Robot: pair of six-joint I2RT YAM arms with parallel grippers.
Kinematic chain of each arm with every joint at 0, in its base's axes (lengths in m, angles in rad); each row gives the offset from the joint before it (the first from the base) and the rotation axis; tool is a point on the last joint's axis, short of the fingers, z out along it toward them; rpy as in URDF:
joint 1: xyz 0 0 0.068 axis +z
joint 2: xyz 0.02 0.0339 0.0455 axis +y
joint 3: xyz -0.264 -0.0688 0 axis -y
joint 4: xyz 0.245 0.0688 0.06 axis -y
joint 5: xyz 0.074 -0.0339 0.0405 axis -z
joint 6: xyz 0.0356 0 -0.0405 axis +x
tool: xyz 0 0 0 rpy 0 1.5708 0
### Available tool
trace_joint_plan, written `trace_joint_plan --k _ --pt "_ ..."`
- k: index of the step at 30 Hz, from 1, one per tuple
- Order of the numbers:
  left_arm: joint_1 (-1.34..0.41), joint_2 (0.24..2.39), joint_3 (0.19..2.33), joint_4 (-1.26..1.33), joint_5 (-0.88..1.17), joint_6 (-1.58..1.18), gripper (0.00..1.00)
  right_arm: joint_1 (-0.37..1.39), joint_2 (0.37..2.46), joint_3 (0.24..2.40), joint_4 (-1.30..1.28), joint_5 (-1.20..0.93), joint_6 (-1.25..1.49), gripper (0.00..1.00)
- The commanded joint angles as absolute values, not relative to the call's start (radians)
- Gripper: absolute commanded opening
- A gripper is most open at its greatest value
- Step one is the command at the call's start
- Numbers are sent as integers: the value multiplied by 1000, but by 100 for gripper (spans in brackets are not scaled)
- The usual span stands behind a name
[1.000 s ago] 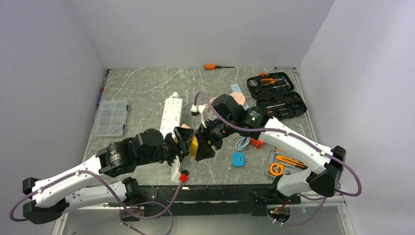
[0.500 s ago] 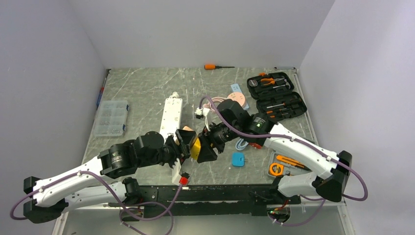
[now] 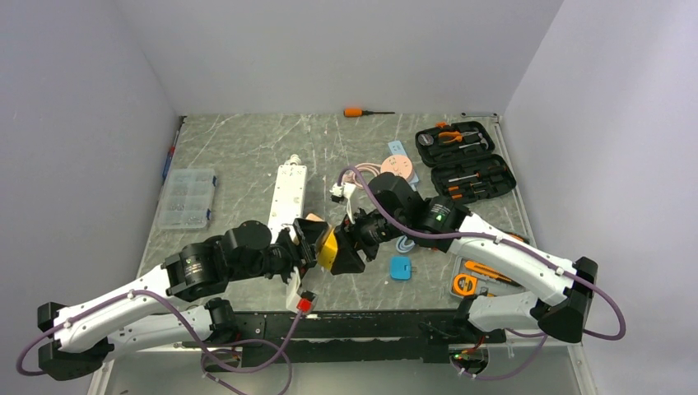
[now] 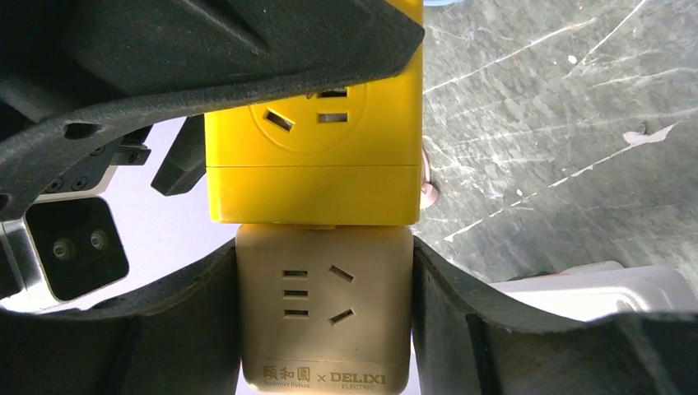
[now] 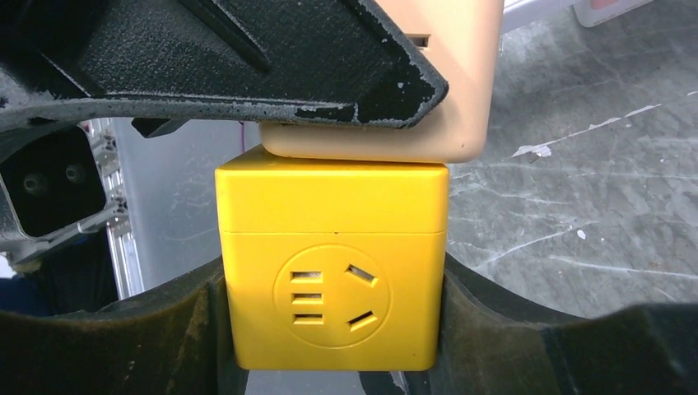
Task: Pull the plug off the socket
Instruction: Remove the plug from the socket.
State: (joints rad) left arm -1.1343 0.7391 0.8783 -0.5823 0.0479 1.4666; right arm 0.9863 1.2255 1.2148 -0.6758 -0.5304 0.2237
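The beige cube point(image 4: 325, 329) is being clenched by the left gripper point(image 4: 325, 267), and the yellow cube point(image 5: 332, 325) by the right gripper point(image 5: 333, 276). The cubes are being held touching, face to face, by the middle of the near edge. The strip point(image 3: 288, 191) is lying alongside, short of that edge.

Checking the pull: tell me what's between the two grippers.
Two cubes butted together: beige cube in the left gripper, yellow cube in the right gripper. Both wrist views show it.
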Motion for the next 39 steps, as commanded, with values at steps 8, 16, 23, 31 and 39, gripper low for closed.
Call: trace_joint_plan --k 8,16,23,31,39 --pt "-1104 720 879 -645 -74 1510 0 986 1187 1185 -467 -483 305 100" --pt "-1103 709 870 -600 -70 1523 0 987 1222 1146 -379 -472 283 100" --pt "-1103 726 917 -598 -55 1521 0 985 1274 1168 -320 -446 250 100" --pt "-1103 728 960 -562 -65 1543 0 985 1330 1136 -235 -544 277 95" --pt "-1103 735 967 -573 -60 1544 0 985 1318 1131 -169 -628 324 44"
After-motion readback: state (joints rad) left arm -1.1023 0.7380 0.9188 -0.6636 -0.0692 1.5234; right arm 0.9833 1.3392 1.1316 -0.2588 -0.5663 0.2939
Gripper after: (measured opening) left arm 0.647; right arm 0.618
